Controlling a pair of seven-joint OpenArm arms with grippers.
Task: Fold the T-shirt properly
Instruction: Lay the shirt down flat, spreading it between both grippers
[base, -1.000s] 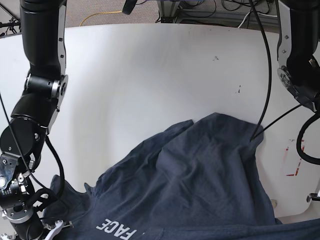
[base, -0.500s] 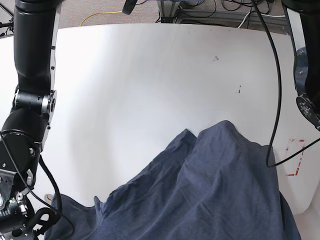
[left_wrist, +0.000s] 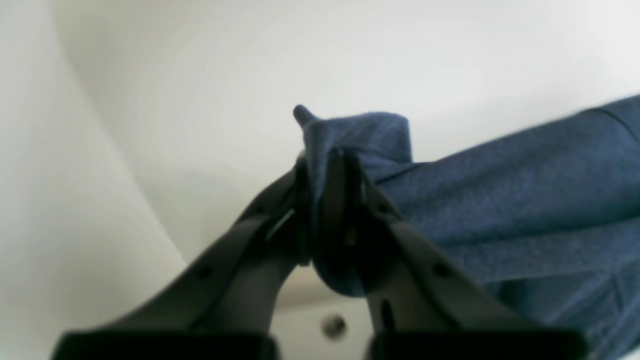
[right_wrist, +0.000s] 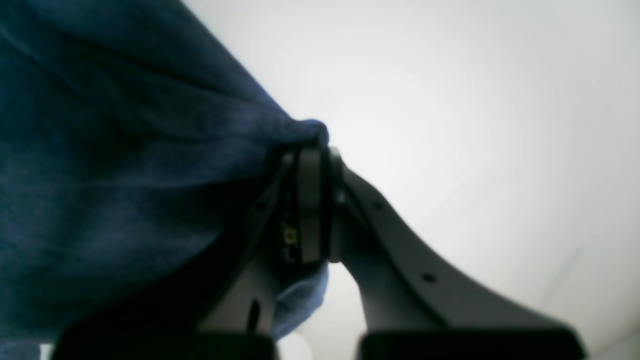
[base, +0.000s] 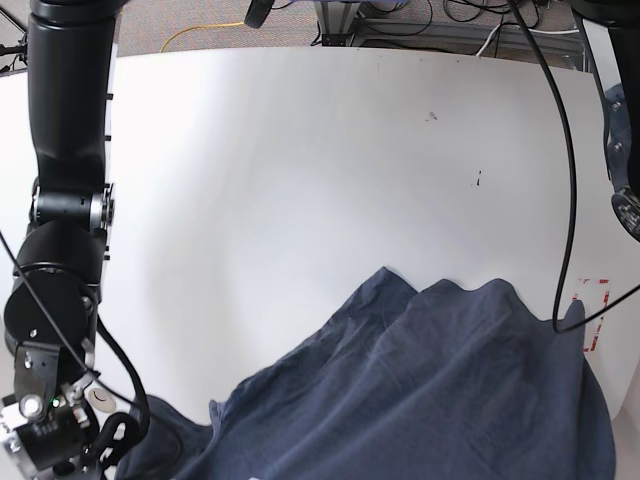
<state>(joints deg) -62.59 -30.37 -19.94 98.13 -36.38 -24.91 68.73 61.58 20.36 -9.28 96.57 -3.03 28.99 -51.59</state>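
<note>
The dark navy T-shirt (base: 430, 390) is held up between my two grippers over the near part of the white table (base: 300, 150), and its lower part runs out of the base view. In the left wrist view my left gripper (left_wrist: 327, 165) is shut on a fold of the T-shirt (left_wrist: 525, 185), with a tuft of cloth poking up between the fingertips. The right wrist view shows my right gripper (right_wrist: 312, 150) shut on an edge of the T-shirt (right_wrist: 125, 175), which hangs away to the left. Neither gripper's fingers appear in the base view.
The left arm's black column (base: 65, 200) stands at the left of the base view. A black cable (base: 565, 200) hangs down at the right. Red tape marks (base: 592, 315) sit near the table's right edge. Cables and a frame lie behind the table's far edge.
The T-shirt has moved toward the near edge, its far edge now lower in the base view, and its white letters have left the frame. Both arms have moved up with it.
</note>
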